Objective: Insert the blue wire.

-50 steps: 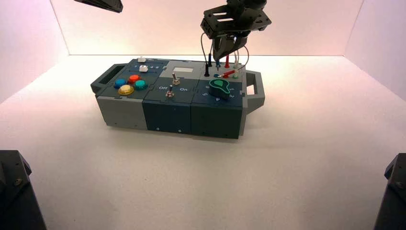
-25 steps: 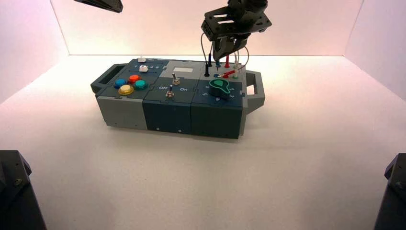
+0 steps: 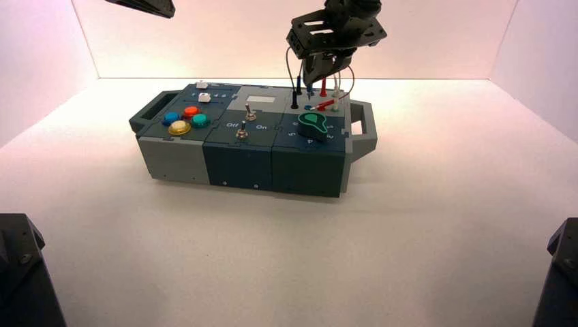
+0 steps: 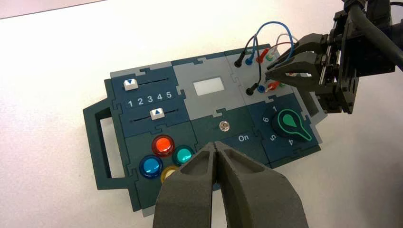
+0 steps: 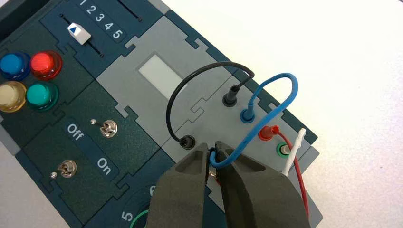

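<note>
The box [image 3: 253, 139] stands on the white tabletop [image 3: 409, 238], with round blue, red, yellow and green buttons [image 3: 184, 119] on its left part, two toggle switches [image 3: 245, 122] in the middle and a green knob [image 3: 312, 124] on its right part. Above the box's far right corner, the right gripper [image 3: 320, 73] points down among the upright wire plugs [image 3: 315, 92]. The left gripper [image 3: 143, 7] hangs at the upper left, well apart from the box.

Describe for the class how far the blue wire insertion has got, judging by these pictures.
Done: one end of the thin blue looped wire sits plugged into the box's grey socket panel beside the black wire. In hand: the right gripper pinches the wire's other end low over the panel. Left: whether that plug is seated is hidden. The left gripper waits shut above the buttons.
</note>
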Robot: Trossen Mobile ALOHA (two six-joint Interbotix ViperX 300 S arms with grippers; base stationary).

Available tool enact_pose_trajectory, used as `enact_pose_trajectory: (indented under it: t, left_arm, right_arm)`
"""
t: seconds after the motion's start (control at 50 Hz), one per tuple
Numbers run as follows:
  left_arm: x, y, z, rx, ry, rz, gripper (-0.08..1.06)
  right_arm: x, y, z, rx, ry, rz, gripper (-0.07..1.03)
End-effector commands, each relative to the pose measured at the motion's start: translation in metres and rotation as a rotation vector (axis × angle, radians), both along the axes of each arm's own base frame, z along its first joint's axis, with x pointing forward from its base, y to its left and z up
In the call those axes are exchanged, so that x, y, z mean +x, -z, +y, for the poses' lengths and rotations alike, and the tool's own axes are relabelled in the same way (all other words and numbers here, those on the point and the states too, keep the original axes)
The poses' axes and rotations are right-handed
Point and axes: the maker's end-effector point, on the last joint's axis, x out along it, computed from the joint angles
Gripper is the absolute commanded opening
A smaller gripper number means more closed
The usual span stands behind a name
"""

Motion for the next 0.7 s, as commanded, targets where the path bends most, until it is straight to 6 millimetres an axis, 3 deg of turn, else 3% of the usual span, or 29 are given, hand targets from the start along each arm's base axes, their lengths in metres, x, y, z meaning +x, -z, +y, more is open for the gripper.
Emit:
enact_pose_trajectory:
  t: [0.02, 0.7]
  left_arm:
    - [0.004, -0.010, -0.002, -0.007, 0.004, -0.032, -0.03]
    - [0.004, -0.010, -0.002, -0.005, 0.005, -0.035, -0.03]
  right_arm:
    - [0.004, -0.010, 0.004, 0.021, 0.001, -0.026, -0.02]
    - [0.001, 0.001, 0.010, 0.012, -0.016, -0.016, -0.02]
